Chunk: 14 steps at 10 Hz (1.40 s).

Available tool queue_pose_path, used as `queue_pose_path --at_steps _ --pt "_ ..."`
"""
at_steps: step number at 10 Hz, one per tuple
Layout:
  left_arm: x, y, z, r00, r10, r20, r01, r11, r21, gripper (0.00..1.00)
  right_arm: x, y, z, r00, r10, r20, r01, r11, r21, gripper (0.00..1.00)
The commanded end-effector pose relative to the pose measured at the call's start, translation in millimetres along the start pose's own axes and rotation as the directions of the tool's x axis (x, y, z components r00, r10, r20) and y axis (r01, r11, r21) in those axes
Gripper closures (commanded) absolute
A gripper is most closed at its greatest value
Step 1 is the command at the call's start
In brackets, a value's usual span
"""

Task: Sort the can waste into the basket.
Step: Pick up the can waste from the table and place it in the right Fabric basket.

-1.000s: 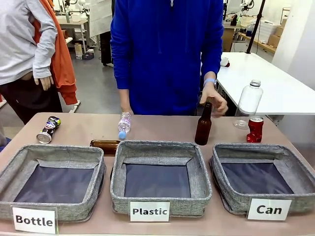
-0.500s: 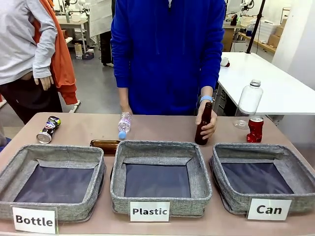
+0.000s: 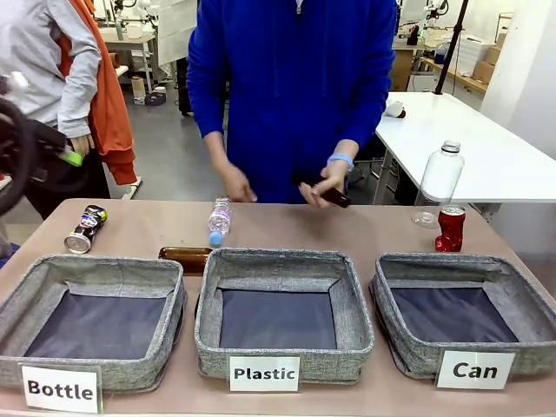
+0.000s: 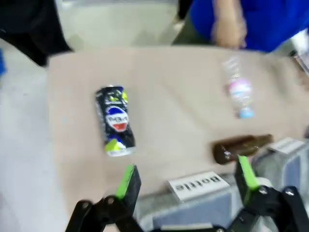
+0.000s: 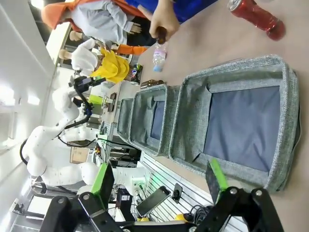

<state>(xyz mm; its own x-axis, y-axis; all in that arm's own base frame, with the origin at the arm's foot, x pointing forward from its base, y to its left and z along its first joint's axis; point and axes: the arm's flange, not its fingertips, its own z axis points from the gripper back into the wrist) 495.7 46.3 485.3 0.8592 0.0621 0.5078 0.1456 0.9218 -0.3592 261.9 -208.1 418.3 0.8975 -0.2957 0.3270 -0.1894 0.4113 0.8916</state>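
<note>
Currently both grippers are spread wide, nothing held. The left gripper (image 4: 186, 169) is positioned above the table (image 3: 287, 230) at its left end, with the black can (image 4: 115, 121) lying on its side just ahead. The right gripper (image 5: 158, 169) is held beside the empty Can basket (image 5: 190, 121); the red can (image 3: 450, 228) stands upright just behind it. The black can is best straddled across its body and lifted clear before being carried over. Clutter noted: lying brown bottle (image 4: 241, 146), small plastic bottle (image 3: 220, 219), person's hand (image 3: 330, 181) holding a second brown bottle (image 3: 334, 197) mid-table.
</note>
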Motion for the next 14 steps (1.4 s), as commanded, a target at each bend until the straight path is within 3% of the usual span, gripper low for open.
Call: queue_pose_path --at_steps 1,2,3,5,7,8,10,11,12,14 --pt "10 5 -30 0.981 -0.081 -0.175 0.112 0.978 0.177 0.0 3 0 2 1.0 0.028 0.015 -0.028 0.999 0.02 0.0" --pt "19 3 -30 0.978 -0.069 -0.196 0.1 0.983 0.154 0.0 3 0 2 1.0 0.028 0.015 -0.028 0.999 0.02 0.0" --pt "2 -7 -28 0.997 -0.059 -0.056 0.065 0.994 0.094 0.0 3 0 2 1.0 0.028 0.015 -0.028 0.999 0.02 0.0" --pt "2 -7 -28 0.997 -0.059 -0.056 0.065 0.994 0.094 0.0 3 0 2 1.0 0.028 0.015 -0.028 0.999 0.02 0.0" --pt "21 3 -47 0.981 -0.036 -0.192 0.075 0.977 0.201 0.0 3 0 2 1.0 0.028 0.015 -0.028 0.999 0.02 0.0" --pt "53 12 -61 0.931 -0.024 -0.365 0.118 0.965 0.236 0.0 3 0 2 1.0 0.028 0.015 -0.028 0.999 0.02 0.0" --pt "103 36 -101 0.885 0.055 -0.463 0.09 0.954 0.286 0.0 3 0 2 1.0 0.028 0.015 -0.028 0.999 0.02 0.0" --pt "101 55 -72 0.869 -0.002 -0.494 0.081 0.987 0.138 0.0 3 0 2 1.0 0.028 0.015 -0.028 0.999 0.02 0.0" --pt "90 94 -10 0.856 -0.117 -0.503 0.072 0.991 -0.109 0.0 3 0 2 1.0 0.028 0.015 -0.028 0.999 0.02 0.0" --pt "52 180 92 0.846 -0.183 -0.501 -0.045 0.912 -0.408 0.0 3 0 2 1.0 0.028 0.015 -0.028 0.999 0.02 0.0"
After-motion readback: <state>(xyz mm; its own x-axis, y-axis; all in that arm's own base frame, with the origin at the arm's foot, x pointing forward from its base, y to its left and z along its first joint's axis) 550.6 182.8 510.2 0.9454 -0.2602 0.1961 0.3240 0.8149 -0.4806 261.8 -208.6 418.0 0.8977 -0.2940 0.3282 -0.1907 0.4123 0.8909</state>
